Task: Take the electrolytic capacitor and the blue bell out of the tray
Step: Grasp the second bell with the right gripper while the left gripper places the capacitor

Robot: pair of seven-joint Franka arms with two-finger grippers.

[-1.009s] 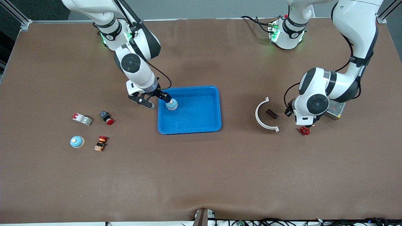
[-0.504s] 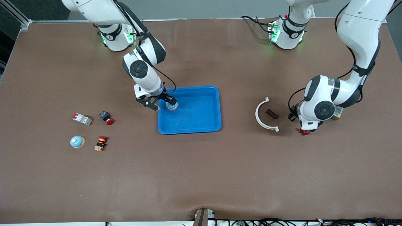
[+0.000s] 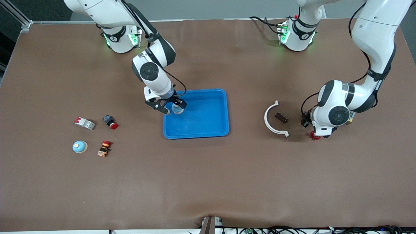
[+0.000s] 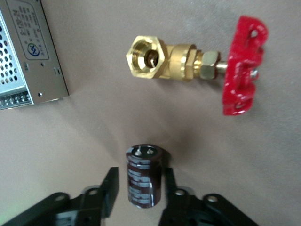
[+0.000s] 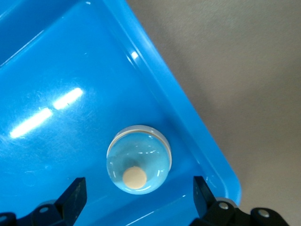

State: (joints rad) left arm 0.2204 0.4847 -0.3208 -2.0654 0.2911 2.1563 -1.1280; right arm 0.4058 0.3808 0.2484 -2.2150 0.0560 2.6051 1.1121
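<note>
Bell [image 5: 138, 165], domed, glossy and likely slippery, is seen in the tray [image 3: 208, 126] corner between the wide-spread right gripper [image 5: 136, 200]; its lower rim is best pinched. Capacitor [image 4: 145, 175], small and rigid, is loosely flanked by the parted left gripper [image 4: 140, 188] beside a brass valve [image 4: 188, 63].

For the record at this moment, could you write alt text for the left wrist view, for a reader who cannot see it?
A dark brown electrolytic capacitor lies on the brown table between the parted fingers of the left gripper. Apart from it lie a brass valve with a red handwheel and, at the picture's edge, a perforated metal power supply.
</note>
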